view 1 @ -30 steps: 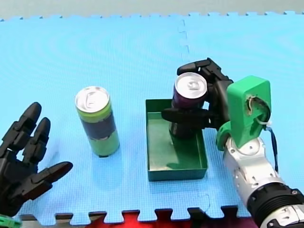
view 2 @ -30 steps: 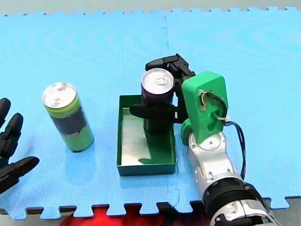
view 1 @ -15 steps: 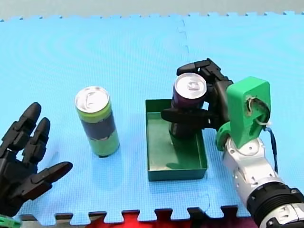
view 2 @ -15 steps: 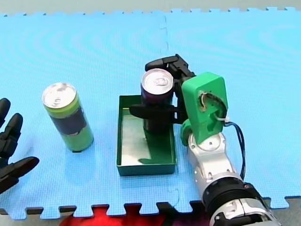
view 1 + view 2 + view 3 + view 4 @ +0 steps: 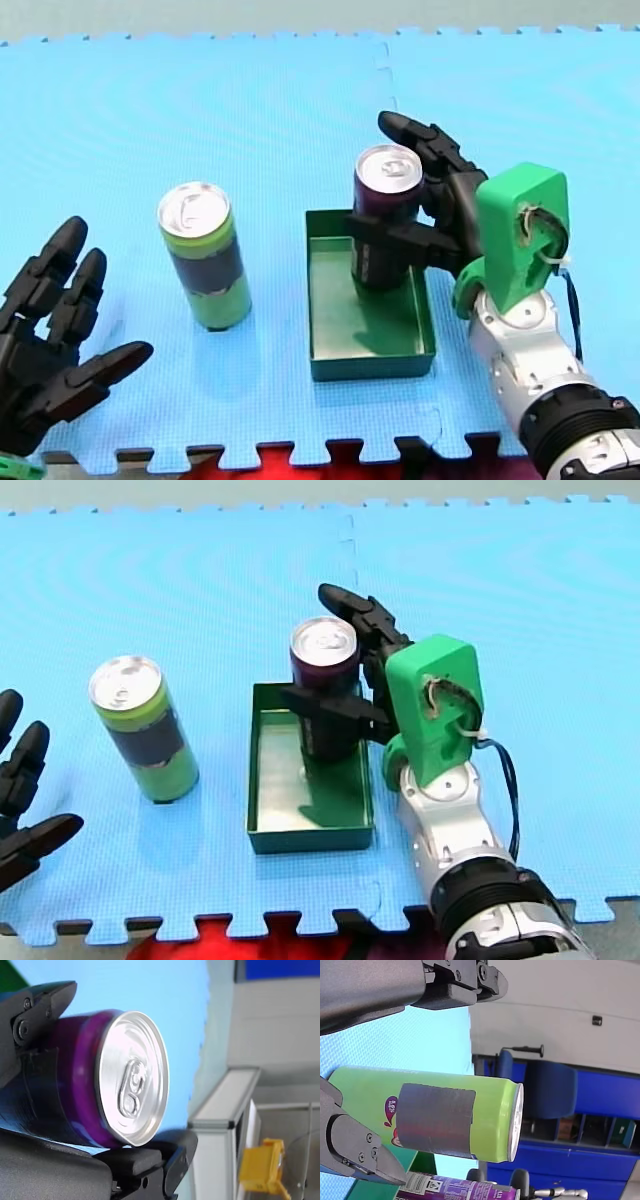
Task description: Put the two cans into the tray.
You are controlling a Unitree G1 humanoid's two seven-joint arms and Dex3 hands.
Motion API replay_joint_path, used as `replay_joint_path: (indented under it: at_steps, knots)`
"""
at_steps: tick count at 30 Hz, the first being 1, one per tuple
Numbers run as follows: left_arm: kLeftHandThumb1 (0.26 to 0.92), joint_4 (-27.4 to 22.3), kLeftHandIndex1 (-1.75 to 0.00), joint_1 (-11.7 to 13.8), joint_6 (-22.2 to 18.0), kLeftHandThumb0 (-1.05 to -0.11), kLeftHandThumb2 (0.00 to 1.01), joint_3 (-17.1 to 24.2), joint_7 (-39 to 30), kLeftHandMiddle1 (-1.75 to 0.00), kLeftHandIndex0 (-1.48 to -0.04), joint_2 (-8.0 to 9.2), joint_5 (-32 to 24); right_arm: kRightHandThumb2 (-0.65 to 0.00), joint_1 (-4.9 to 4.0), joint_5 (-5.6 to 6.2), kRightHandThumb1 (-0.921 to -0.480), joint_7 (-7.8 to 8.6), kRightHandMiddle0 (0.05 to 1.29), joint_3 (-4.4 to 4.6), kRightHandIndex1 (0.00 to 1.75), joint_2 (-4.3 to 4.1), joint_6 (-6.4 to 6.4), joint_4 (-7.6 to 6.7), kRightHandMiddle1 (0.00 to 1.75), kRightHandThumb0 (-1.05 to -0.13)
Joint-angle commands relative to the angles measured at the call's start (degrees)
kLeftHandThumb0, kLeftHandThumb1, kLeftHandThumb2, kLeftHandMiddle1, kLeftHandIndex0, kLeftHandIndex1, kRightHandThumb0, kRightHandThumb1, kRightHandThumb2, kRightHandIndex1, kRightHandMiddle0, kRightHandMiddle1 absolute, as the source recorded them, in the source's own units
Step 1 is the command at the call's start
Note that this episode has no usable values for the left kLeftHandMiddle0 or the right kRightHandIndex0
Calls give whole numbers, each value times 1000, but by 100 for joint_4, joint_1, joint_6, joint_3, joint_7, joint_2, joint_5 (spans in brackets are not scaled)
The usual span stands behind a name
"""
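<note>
A purple can (image 5: pixel 383 235) stands upright at the far end of the green tray (image 5: pixel 372 364). My right hand (image 5: pixel 372 172) is around it: the thumb (image 5: pixel 385 231) lies across the can's front and the straightened fingers (image 5: pixel 425 140) reach past its far side. The first wrist view shows the purple can (image 5: pixel 95 1095) close up between black fingers (image 5: pixel 37 1007). A green can (image 5: pixel 207 255) with a grey label stands on the mat left of the tray, and the green can (image 5: pixel 445 1115) also appears in the second wrist view. My left hand (image 5: pixel 55 330) is at the near left, apart from the green can.
The blue foam mat (image 5: pixel 250 110) covers the whole work surface, and its jigsaw front edge (image 5: pixel 300 455) runs just below the tray. A red strip (image 5: pixel 330 465) shows beyond that edge.
My right hand's fingers have uncurled from the purple can's far side and now point straight out. The can has shifted slightly left in the tray. The left hand and green can have not moved.
</note>
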Motion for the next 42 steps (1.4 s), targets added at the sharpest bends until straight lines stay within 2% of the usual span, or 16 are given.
replay_joint_path:
  at_steps: [1, 5, 10, 12, 13, 17, 23, 26, 29, 31, 32, 35, 38, 42]
  knots:
    - [649, 52, -2, -37, 9, -1048, 0, 30, -29, -1, -236, 43, -21, -10, -3, -83, -740, 51, 150, 90, 9, -88, 74, -33, 0, -968]
    - [646, 127, -2, -87, 23, -1048, 0, 62, -101, 0, -237, 59, -65, -7, -11, -190, -746, 37, 135, 171, 0, -152, 150, -66, 0, -962]
    - [642, 198, -3, -139, 34, -1048, 0, 96, -183, 0, -240, 69, -105, -4, -7, -449, -750, 38, 120, 395, -1, -273, 242, -154, 0, -956]
    - [641, 218, -3, -155, 29, -1048, 0, 108, -212, 0, -241, 70, -121, -3, -15, -547, -749, 128, 114, 496, -1, -350, 296, -183, 0, -957]
    - [640, 226, -3, -162, 27, -1048, 0, 115, -229, 0, -241, 71, -131, -2, -16, -550, -749, 205, 108, 518, -1, -379, 316, -197, 0, -961]
    - [638, 250, -3, -194, 22, -1048, 0, 142, -284, 0, -244, 70, -152, 0, 0, -407, -743, 492, 89, 467, 0, -434, 341, -240, 0, -988]
    - [637, 278, -3, -234, 24, -1048, 0, 162, -289, 0, -245, 80, -127, 0, -13, -344, -740, 607, 77, 460, 0, -477, 331, -239, 0, -1017]
    - [638, 277, -3, -247, 29, -1048, 0, 163, -294, -1, -247, 96, -115, 0, -11, -343, -737, 699, 72, 482, 0, -534, 387, -295, 0, -1026]
    - [637, 297, -3, -262, 19, -1048, 0, 157, -296, -1, -248, 96, -100, 0, -4, -326, -731, 812, 68, 479, 1, -630, 471, -383, 0, -1024]
    - [637, 303, -3, -266, 12, -1048, 0, 155, -292, -2, -249, 91, -92, 0, 9, -296, -726, 931, 68, 457, 16, -742, 510, -437, 0, -1017]
    - [637, 301, -3, -266, 11, -1048, 0, 154, -287, -2, -250, 89, -89, 0, 28, -264, -713, 1030, 68, 432, 30, -829, 529, -475, 0, -1000]
    - [636, 292, -3, -261, 12, -1048, 0, 152, -275, -3, -251, 89, -82, 0, 108, -181, -667, 1241, 71, 382, 47, -998, 628, -646, 1, -904]
    - [636, 290, -3, -256, 17, -1048, 0, 149, -275, -3, -252, 94, -78, 0, 201, -162, -649, 1269, 74, 389, 43, -1039, 745, -823, 2, -851]
    - [637, 312, -3, -258, 5, -1048, 0, 150, -282, -2, -253, 104, -70, 0, 263, -155, -640, 1265, 77, 387, 36, -1073, 795, -860, 2, -814]
